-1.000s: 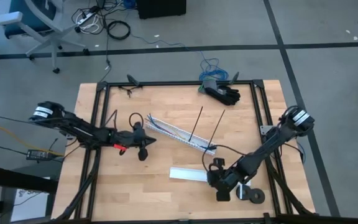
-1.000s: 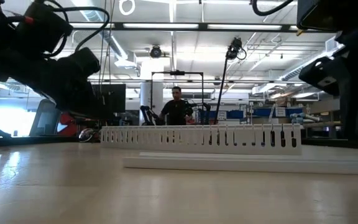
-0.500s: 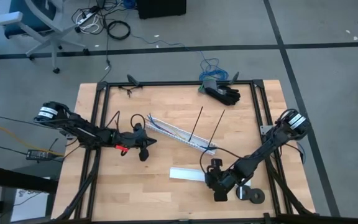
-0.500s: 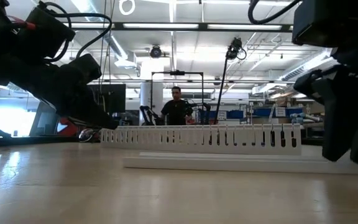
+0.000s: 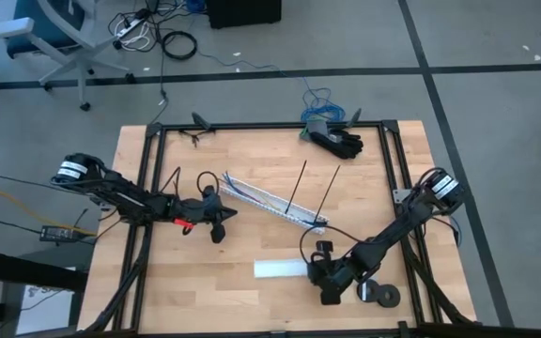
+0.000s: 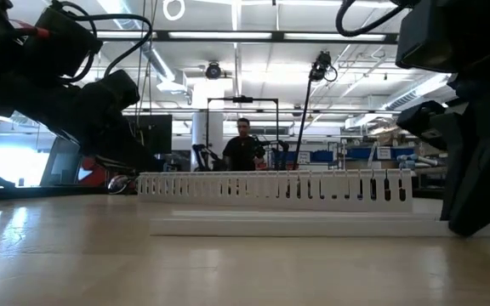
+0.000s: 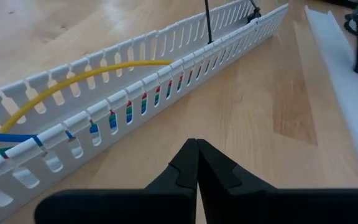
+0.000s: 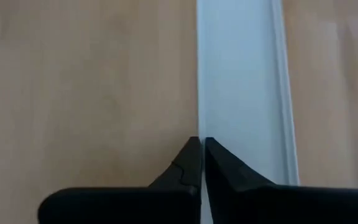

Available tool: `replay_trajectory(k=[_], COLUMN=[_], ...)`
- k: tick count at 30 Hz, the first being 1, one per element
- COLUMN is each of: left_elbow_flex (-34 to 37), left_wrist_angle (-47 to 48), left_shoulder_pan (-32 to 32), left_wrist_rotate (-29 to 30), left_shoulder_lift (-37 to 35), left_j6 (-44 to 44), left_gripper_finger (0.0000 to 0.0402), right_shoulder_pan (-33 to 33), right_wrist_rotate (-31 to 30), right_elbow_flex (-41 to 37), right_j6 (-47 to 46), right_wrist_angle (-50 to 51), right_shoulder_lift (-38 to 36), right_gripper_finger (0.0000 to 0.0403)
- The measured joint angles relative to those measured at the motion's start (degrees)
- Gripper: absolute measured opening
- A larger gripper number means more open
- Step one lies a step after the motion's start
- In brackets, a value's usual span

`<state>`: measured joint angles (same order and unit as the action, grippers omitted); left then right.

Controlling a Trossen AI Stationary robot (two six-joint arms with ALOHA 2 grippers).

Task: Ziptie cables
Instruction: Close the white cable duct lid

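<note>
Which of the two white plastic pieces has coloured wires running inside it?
The slotted white channel lying diagonally mid-table, with yellow and blue wires inside. The flat white strip nearer the right claw has none.

Overhead looks down; low looks level; wrists close; all share table [image 5: 252,291].

left gripper [image 5: 225,213] sitting at 9 o'clock beside white slotted plastic channel [image 5: 270,202] | two thin black zipties [image 5: 296,188] sticking up out of channel | right gripper [image 5: 310,270] sitting at 5 o'clock, touching flat white plastic strip [image 5: 278,269]

Two dark jointed arms, white bands near their bases, black looping cables, red accent by left tool [image 5: 225,214]
</note>
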<state>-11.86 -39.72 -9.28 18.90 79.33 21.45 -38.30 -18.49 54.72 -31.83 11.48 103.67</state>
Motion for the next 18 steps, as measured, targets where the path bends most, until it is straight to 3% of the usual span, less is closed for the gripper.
replay_trajectory(k=[18], left_elbow_flex=[0.00], left_wrist_angle=[0.21], left_shoulder_pan=[0.00], left_wrist_rotate=[0.00], left_shoulder_lift=[0.00], left_j6=[-0.17], left_gripper_finger=[0.0012], right_shoulder_pan=[5.57], right_wrist_rotate=[-10.80], right_elbow_flex=[-0.11], right_j6=[-1.62], right_wrist_angle=[25.83], right_shoulder_lift=[-19.86], right_gripper_finger=[0.0000])
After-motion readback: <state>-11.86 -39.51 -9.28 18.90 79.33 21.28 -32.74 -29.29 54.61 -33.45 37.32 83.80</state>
